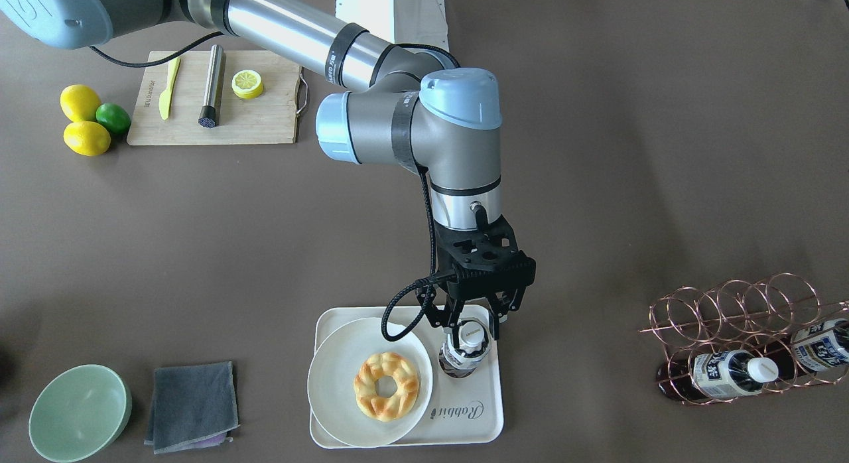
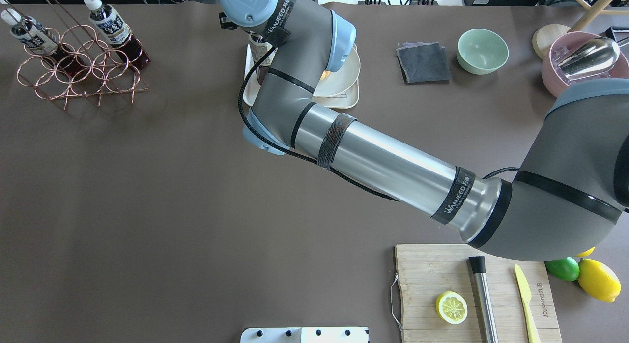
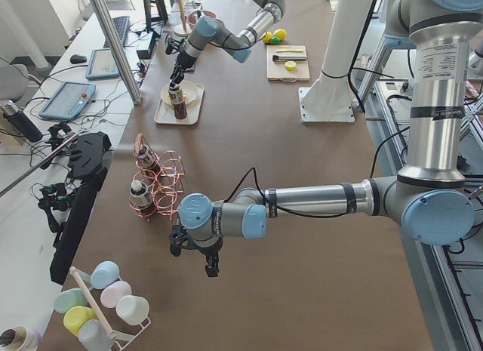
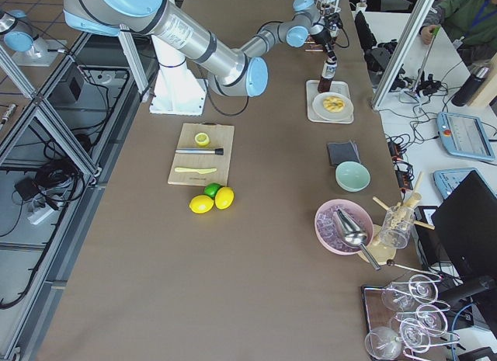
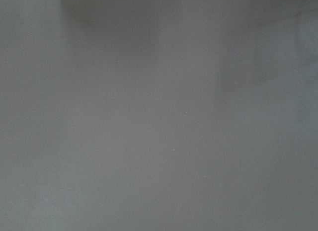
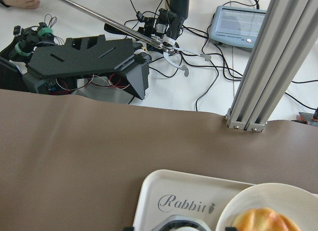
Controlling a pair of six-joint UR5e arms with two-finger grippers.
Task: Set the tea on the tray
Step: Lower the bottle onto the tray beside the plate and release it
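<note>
On the tray [image 1: 477, 420], just beside the plate [image 1: 331, 383], the tea [image 1: 464, 357] is shown upright, its base judged to be seated. The right gripper [image 1: 472, 324] is held over it, jaws apparently parted, with a gap either side of the cap. A straight upward withdrawal is advised, lest the cap be clipped. The table [image 1: 199, 251] is flat, brown and matte; beyond its far edge cables [image 6: 198, 67] are strewn. The left gripper [image 3: 195, 260] is seen only from the side, so its jaws cannot be judged.

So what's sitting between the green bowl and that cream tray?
A grey cloth lies between the green bowl and the tray, apart from both; the front-facing view shows it plainly.
</note>
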